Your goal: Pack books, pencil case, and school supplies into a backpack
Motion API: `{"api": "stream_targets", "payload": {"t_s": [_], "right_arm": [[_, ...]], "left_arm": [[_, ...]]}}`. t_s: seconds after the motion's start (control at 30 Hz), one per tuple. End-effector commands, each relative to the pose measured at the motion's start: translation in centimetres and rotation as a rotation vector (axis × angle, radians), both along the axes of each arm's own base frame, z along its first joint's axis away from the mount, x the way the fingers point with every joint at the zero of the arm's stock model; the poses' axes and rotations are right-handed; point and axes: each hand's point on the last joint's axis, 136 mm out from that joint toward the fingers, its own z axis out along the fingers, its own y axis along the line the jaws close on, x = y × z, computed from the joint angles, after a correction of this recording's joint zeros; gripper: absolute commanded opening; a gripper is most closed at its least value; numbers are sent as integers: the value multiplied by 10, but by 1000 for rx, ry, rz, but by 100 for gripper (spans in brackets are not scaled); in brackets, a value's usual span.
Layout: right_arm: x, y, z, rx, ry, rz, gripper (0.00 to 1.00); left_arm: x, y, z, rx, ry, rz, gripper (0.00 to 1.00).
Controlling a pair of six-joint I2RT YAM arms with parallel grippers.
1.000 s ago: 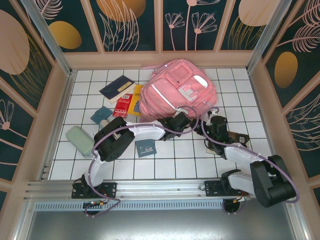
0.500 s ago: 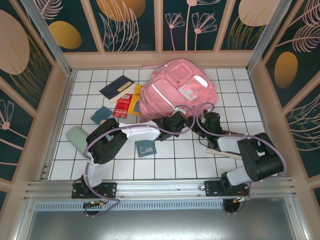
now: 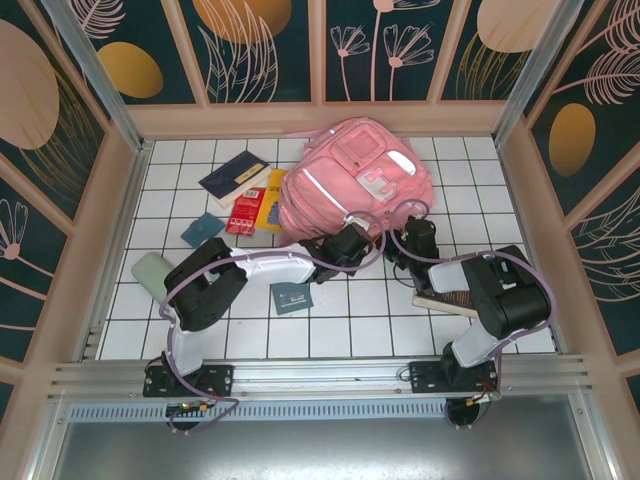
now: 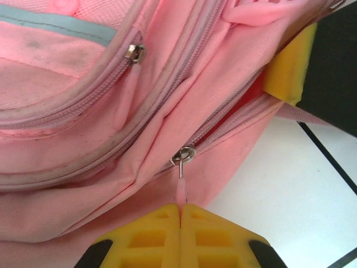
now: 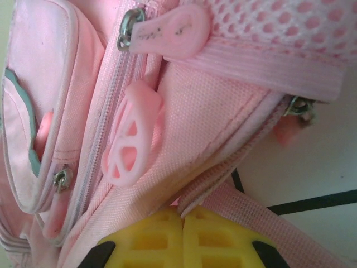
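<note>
The pink backpack (image 3: 350,175) lies at the back of the white tiled surface (image 3: 350,320), books (image 3: 235,178) just left of it and dark leaf-patterned walls (image 3: 260,40) around, red showing through one zipper gap, the left gripper (image 4: 181,209) clamped on a zipper pull (image 4: 181,187), and the right gripper (image 5: 182,218) closed tight against its fabric edge.

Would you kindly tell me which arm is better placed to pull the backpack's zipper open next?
Left. The left gripper is already shut on the pink zipper pull of the backpack, so it can probably just draw it along. The right gripper pinches a fabric edge, likely bracing the bag.
</note>
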Motion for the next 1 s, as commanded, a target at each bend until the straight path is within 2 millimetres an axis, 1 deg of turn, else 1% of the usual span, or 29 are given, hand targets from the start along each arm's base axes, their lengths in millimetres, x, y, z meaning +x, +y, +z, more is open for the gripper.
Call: {"api": "stream_targets", "payload": {"t_s": [0.0, 0.17, 0.27, 0.4, 0.5, 0.57, 0.63, 0.67, 0.73, 0.77, 0.8, 0.83, 0.97], "right_arm": [[14, -22, 5, -39, -36, -77, 0], [13, -40, 6, -73, -40, -105, 0], [13, -53, 7, -92, -44, -126, 0], [14, -73, 11, -116, -52, -161, 0], [16, -87, 12, -136, -49, -182, 0], [18, -95, 13, -135, -49, -191, 0], [19, -101, 15, -137, -47, -195, 0], [19, -101, 18, -132, -53, -185, 0], [19, -93, 27, -111, -72, -150, 15], [17, -88, 32, -101, -78, -138, 24], [14, -82, 37, -97, -83, -128, 30], [12, -77, 42, -99, -93, -122, 33], [-6, -43, 59, -115, -137, -79, 44]], "left_arm": [[4, 17, 13, 15, -41, 58, 0], [14, 45, 13, 35, -50, 140, 0], [22, 70, 15, 44, -48, 206, 0], [30, 100, 25, 45, -61, 283, 0], [31, 115, 28, 54, -71, 318, 0], [31, 121, 29, 61, -75, 330, 0], [31, 121, 31, 58, -77, 324, 0], [30, 116, 33, 37, -71, 298, 0], [26, 104, 33, -16, -52, 247, 0], [24, 96, 44, -71, -56, 215, 0], [21, 88, 46, -101, -45, 180, 0], [20, 82, 48, -121, -38, 162, 0], [17, 62, 50, -146, -28, 96, 0]]}}
